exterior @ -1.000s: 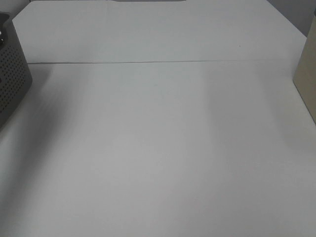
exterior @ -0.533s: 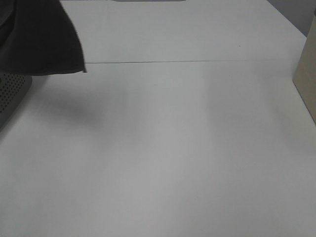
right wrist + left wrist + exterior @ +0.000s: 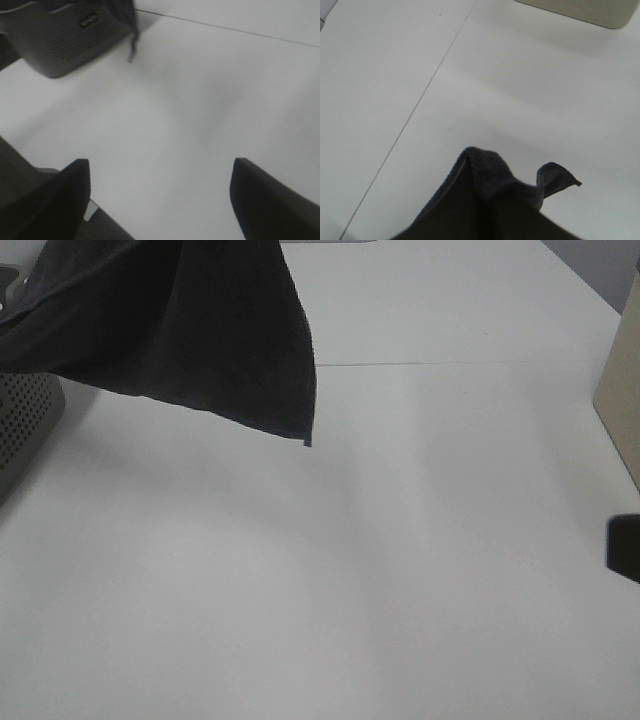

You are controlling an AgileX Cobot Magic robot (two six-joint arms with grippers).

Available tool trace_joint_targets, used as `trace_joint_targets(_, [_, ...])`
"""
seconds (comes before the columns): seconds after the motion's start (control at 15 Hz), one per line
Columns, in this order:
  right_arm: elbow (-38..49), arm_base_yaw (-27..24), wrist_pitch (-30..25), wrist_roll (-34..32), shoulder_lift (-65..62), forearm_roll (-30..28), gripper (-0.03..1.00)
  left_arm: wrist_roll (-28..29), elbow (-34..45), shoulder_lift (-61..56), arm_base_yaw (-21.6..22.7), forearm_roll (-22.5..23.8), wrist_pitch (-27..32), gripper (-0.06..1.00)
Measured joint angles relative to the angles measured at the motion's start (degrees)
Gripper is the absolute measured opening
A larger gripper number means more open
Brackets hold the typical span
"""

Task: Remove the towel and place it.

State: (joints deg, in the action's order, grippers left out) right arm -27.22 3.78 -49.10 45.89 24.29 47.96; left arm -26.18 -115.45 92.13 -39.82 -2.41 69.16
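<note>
Towel (image 3: 200,330) hangs limp over and just beside the basket (image 3: 25,420), soft and floppy, so I'd pinch a bunched hem; right gripper (image 3: 160,200) gapes empty, while the left gripper is shut on the cloth, holding it up.

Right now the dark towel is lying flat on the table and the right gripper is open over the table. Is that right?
Not quite. The towel is not lying flat on the table. It hangs in the air, with one corner dangling above the surface, as the exterior high view shows. The right gripper is open over the table.
</note>
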Motion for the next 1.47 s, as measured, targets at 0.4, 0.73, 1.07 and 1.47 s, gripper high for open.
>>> trace_joint_targets(0.4, [-0.1,0.0,-4.3,40.2,28.5,32.6,0.75,0.0,0.0,0.0,-2.5,-4.1,1.0,0.00])
trace_joint_targets(0.73, [-1.1,0.1,-13.7,56.8,49.4,46.5,0.75,0.0,0.0,0.0,-2.5,-7.4,1.0,0.00])
trace_joint_targets(1.07, [-11.4,11.5,-7.8,54.9,61.3,45.3,0.75,0.0,0.0,0.0,-2.5,-9.2,1.0,0.00])
trace_joint_targets(1.47, [-12.8,11.9,-8.0,53.9,65.5,46.0,0.75,0.0,0.0,0.0,-2.5,-9.9,0.0,0.00])
